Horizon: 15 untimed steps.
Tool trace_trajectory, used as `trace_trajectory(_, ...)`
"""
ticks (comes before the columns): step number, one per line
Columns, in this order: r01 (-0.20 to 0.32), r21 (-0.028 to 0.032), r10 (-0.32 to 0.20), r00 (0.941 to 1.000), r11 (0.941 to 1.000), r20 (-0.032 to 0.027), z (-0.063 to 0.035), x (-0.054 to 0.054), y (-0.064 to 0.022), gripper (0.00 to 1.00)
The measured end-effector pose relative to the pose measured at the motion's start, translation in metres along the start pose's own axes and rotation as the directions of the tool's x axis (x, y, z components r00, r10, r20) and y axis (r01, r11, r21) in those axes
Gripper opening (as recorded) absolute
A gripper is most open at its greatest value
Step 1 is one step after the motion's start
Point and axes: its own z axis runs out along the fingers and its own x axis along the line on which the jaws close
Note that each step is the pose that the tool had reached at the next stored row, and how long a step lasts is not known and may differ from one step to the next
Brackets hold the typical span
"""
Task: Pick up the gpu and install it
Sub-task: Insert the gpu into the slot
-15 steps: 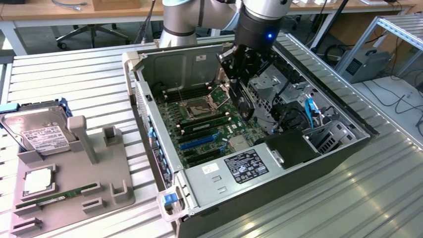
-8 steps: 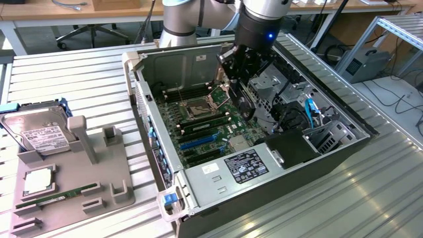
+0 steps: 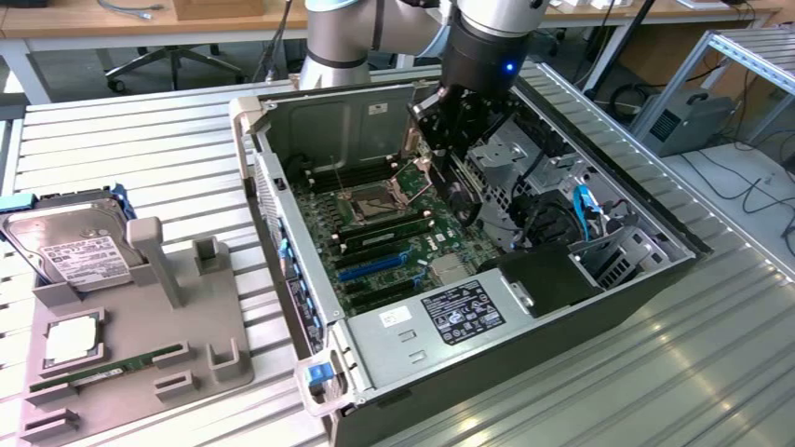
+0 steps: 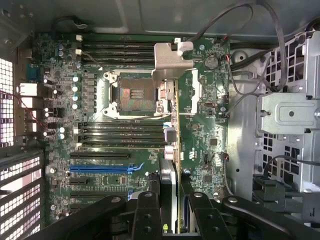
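Three parts sit on the grey holder [image 3: 186, 326] at the exterior view's left. You see a silver hard drive [image 3: 69, 247], a square chip [image 3: 73, 337] and a slim green RAM stick [image 3: 106, 371]. The drive carries a white label whose print you cannot read. The holder rests on the slatted metal bench [image 3: 125, 149].

Just beside it the computer case [image 3: 267, 158] lies on its side, open, with the motherboard [image 3: 385, 242] [image 4: 200, 125] facing up. Its blue slot [image 3: 372, 265] [image 4: 100, 168] and bare processor socket [image 3: 376, 198] [image 4: 131, 93] are plain to see. The black label [image 3: 463, 312] on the power supply has white print too small to make out.

Further right, the arm [image 3: 491, 37] comes straight down from above into the case, wrist vertical, with a small blue light [image 3: 507, 66] lit. The tool [image 3: 453, 130] [image 4: 175, 215] is pinching the gpu [image 3: 450, 182] [image 4: 175, 150]. The black fingers [image 4: 147, 210] press on either face of the card. You see the gpu edge-on in the wrist view, held on edge above the motherboard, alongside the socket.
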Motion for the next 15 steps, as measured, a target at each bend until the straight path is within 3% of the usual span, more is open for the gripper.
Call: trace_trajectory(15,0.076,-0.0019,-0.076,0.9971,0.9971,-0.0026,0.0000,0.0000,0.0000,0.27)
